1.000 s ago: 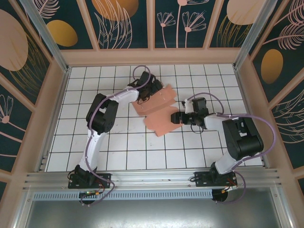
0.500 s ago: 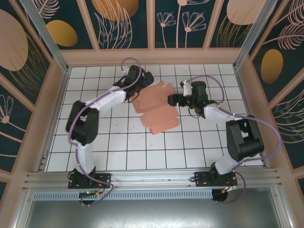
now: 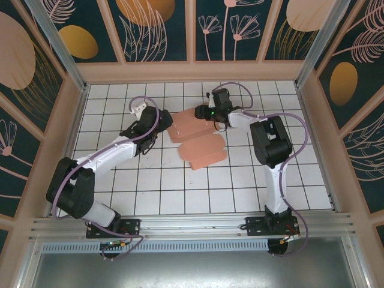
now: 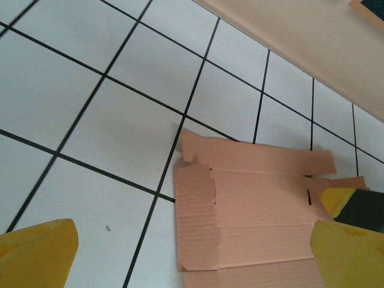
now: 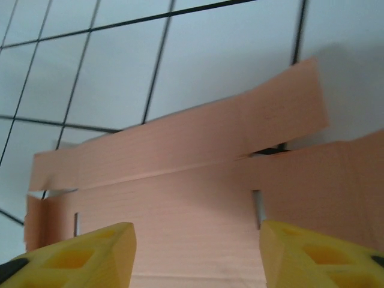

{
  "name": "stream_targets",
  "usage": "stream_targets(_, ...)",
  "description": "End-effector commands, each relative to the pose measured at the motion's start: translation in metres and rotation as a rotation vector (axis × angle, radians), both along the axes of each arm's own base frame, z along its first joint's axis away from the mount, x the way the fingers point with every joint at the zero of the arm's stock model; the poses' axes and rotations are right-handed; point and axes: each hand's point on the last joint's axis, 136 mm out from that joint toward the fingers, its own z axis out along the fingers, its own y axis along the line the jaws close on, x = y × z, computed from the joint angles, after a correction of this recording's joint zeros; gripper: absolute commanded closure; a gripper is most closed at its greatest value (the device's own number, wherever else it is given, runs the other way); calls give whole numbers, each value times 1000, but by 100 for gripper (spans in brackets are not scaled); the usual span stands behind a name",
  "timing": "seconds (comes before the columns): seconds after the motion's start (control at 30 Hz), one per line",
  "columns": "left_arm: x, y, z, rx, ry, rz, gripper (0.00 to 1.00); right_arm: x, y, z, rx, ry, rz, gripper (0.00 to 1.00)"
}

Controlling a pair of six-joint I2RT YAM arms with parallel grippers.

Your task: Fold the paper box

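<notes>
Although the salmon-pink die-cut card sheet of the paper box [image 3: 203, 151] lies flat and plain on the white tabletop with black grid lines [image 3: 150, 198], a little beyond its middle, the top view hides the sheet's far right corner under the right gripper [image 5: 198, 258], and each wrist camera cuts the sheet off at the bottom edge of its picture. The fingertips of both claws are cut off there too, and the right wrist picture is soft, so whether the right claw's yellow pads touch the card cannot be told. The left gripper [image 4: 192, 255] has its jaws spread wide, high over the sheet's left edge with nothing between them. The right gripper's jaws stand apart above the far strip and its slots, clamped on nothing. From above, the left arm swings out with its elbow low on the left and its forearm running diagonally up to the sheet. The right arm runs straight away from its base, bends sharply, and points left along the sheet's far edge
</notes>
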Motion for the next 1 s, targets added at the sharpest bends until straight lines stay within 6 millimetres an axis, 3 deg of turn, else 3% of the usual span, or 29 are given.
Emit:
stream_targets(0.0, 3, 8, 23, 42, -59, 12, 1, 14, -37, 0, 0, 42, -79, 39)
stream_targets(0.13, 13, -4, 24, 31, -68, -22, 1, 3, -67, -24, 26, 118, -99, 35)
stream_targets(0.3, 25, -26, 20, -27, -53, -87, 1, -21, -111, -31, 33, 137, -186, 35)
stream_targets(0.53, 34, -67, 3, -157, -22, -211, 1, -78, -162, -44, 10, 158, -319, 39)
stream_targets(0.63, 34, -88, 4, -181, -18, -269, 1, -98, -172, -44, 29, 157, -352, 41)
stream_targets(0.67, 30, -102, 11, -190, -26, -311, 1, -101, -175, -43, 38, 152, -362, 41)
stream_targets(0.73, 21, -134, 0, -171, 19, -405, 1, -105, -177, -41, 46, 149, -368, 42)
stream_targets(0.87, -24, -200, -24, -125, 109, -699, 2, -101, -178, -34, 55, 130, -372, 41)
stream_targets(0.97, -59, -219, -51, -63, 158, -828, 6, -96, -178, -26, 64, 109, -362, 41)
